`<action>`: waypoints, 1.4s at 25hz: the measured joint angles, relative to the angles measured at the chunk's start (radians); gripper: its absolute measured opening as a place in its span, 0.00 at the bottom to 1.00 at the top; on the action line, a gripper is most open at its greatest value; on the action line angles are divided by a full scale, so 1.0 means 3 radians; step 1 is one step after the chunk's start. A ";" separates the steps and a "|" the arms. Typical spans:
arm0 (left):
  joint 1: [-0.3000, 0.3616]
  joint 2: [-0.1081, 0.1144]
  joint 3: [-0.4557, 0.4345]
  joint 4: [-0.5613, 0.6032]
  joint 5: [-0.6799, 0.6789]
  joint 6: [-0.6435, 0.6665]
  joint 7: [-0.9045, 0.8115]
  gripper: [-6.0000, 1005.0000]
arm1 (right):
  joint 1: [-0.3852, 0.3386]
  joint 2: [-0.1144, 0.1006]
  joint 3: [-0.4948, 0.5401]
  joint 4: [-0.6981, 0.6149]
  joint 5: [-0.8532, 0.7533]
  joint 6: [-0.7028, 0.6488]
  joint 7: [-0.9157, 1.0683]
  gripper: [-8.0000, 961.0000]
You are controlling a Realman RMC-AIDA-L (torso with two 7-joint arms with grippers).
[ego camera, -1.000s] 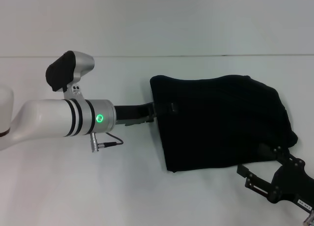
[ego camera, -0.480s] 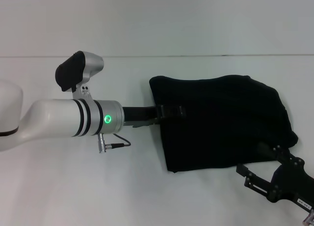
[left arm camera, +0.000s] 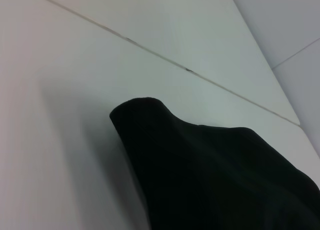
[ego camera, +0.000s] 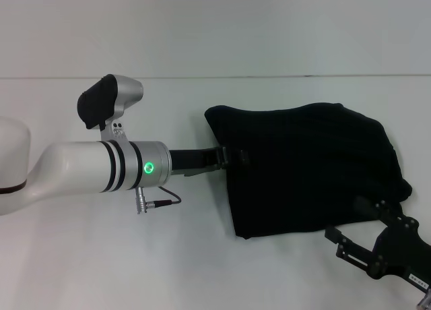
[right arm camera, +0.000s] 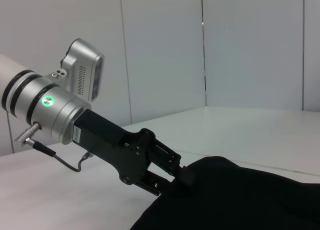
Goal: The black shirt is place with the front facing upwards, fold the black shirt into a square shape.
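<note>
The black shirt (ego camera: 310,165) lies folded into a rough rectangle on the white table (ego camera: 101,256), right of centre in the head view. Its lettering and neck label are hidden. My left gripper (ego camera: 234,156) reaches in from the left and is closing on the shirt's left edge, about halfway along it. The right wrist view shows its fingers (right arm camera: 186,176) closing on the fold of cloth (right arm camera: 235,195). The left wrist view shows only the shirt's far corner (left arm camera: 145,115). My right gripper (ego camera: 343,219) is open at the shirt's near right edge, low over the table.
The table's far edge (ego camera: 168,76) meets a pale wall behind. Bare white table surface lies to the left of the shirt and in front of it (ego camera: 202,276). A thin cable (ego camera: 161,202) hangs from the left wrist.
My left gripper pushed right onto the shirt's left edge. The shirt's left edge shifted slightly. The right gripper has not moved.
</note>
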 joint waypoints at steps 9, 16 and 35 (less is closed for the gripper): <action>0.0001 0.0001 -0.0018 0.0000 -0.0004 0.0015 0.0018 0.25 | -0.0006 -0.0005 0.0000 0.0000 0.0000 -0.0014 0.0000 0.88; 0.0038 0.0036 -0.0023 0.0026 -0.0010 0.0173 0.0032 0.14 | 0.0001 -0.0005 0.0022 0.0000 0.0000 -0.0017 0.0000 0.88; 0.0362 0.0272 -0.0215 0.0386 0.0351 0.0231 -0.0213 0.10 | 0.0096 0.0007 0.0037 -0.0009 0.0029 -0.0013 -0.0001 0.88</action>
